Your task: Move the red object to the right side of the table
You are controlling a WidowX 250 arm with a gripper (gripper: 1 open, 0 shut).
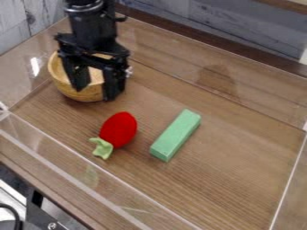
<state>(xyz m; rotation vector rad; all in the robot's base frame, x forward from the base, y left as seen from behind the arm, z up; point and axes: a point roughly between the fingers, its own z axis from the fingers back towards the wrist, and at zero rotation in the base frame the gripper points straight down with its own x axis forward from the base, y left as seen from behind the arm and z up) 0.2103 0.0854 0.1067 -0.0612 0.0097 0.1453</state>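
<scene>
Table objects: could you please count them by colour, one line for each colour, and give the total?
Red: 1, the toy strawberry
Green: 1, the rectangular block
Light wood: 1, the bowl, partly hidden behind the end effector
Total: 3 objects on the table

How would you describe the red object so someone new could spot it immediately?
On the wood-grain table, look in front of the wooden bowl, near the front acrylic wall. The red object lies left of a green block; it alone is rounded, red, with a pale green leafy stem.
</scene>
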